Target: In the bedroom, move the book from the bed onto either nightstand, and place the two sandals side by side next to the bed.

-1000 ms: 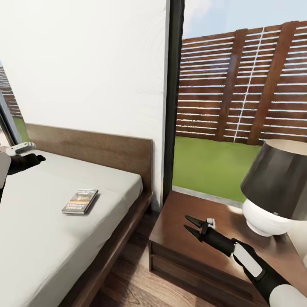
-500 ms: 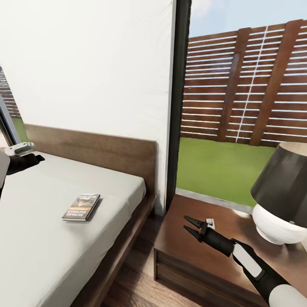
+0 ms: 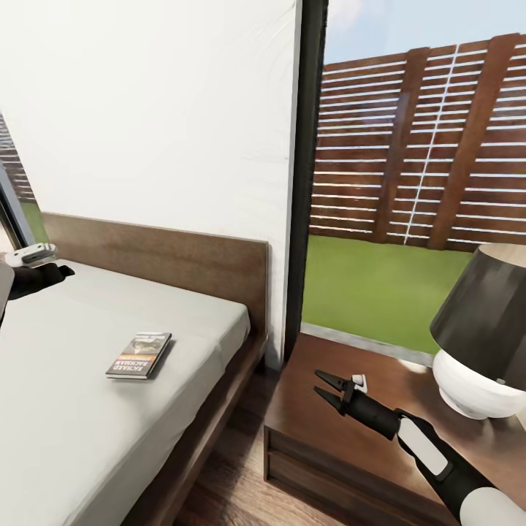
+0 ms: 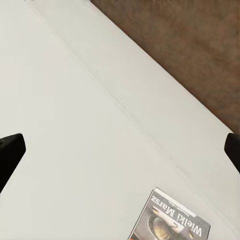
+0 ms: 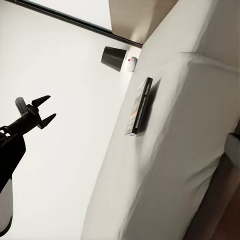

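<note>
one book, one bed, one nightstand, two lamps

The book, a thin dark-covered paperback with an orange band and white lettering, lies flat and face up on the bed, on the light-grey mattress towards the headboard end and nearer the edge that faces the nightstand. The nightstand, dark brown and glossy with drawers, stands just beside the bed's wooden frame, under the black-framed window of the white-walled bedroom.
</note>
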